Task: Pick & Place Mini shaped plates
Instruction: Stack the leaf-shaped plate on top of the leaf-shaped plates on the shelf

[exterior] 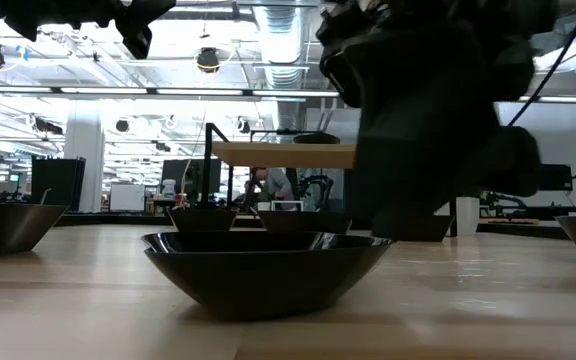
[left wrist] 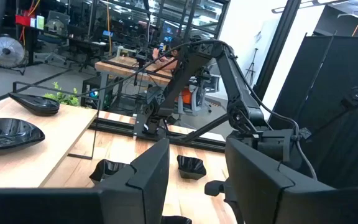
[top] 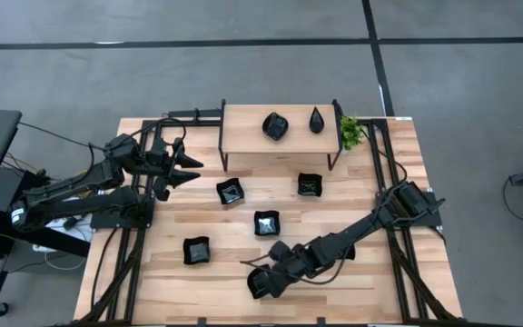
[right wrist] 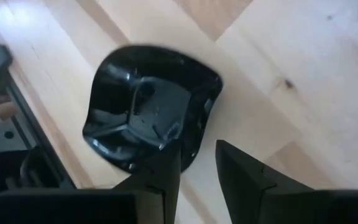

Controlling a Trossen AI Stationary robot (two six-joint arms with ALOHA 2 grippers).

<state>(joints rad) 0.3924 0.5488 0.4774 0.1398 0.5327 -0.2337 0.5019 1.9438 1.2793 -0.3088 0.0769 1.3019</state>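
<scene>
One rounded square plate (right wrist: 148,112) near the table's (top: 398,182) front edge is straddled at its rim by the right gripper (right wrist: 197,168), fingers part-open; whether gripped cannot be told. The left gripper (top: 184,170) is held open, empty.

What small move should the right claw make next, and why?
Probably close and lift. The right claw is down at a square plate near the table's front edge, one finger over the plate's inside and the other outside its rim, with a gap between them. The left claw waits by the small shelf.
</scene>
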